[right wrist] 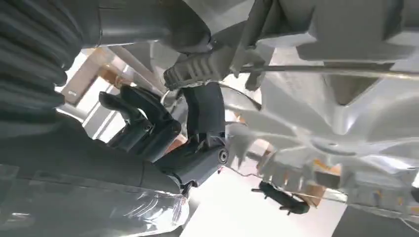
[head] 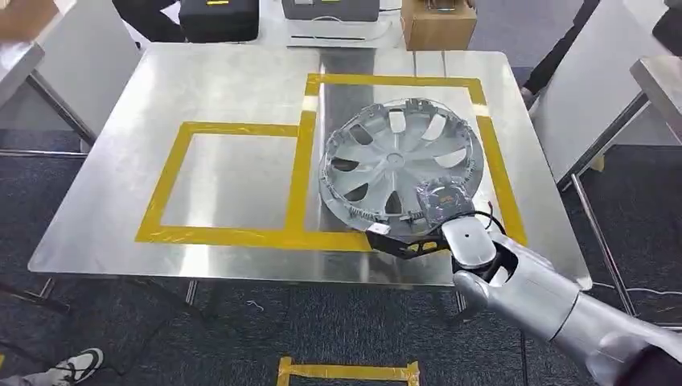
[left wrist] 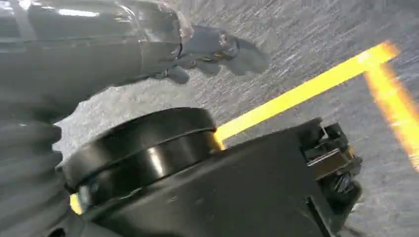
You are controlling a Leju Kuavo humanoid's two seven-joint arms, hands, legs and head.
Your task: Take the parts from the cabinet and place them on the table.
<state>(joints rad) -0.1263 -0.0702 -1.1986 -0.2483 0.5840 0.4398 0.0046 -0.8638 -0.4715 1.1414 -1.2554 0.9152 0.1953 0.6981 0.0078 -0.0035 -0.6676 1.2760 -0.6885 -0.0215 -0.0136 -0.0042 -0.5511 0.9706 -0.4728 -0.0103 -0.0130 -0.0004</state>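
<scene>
Right hand (head: pixel 438 211) grips hubcap (head: pixel 400 165) at near rim; hubcap lies ahead, tilted over bench (head: pixel 233 104), inside yellow tape box (head: pixel 490 153). Left hand (left wrist: pixel 217 49) hangs empty, fingers loosely curled.

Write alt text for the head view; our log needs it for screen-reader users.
The robot's right hand holds a silver wheel cover by its near rim, inside the right-hand yellow-taped rectangle on a shiny metal table. A second taped rectangle lies to the left.
</scene>
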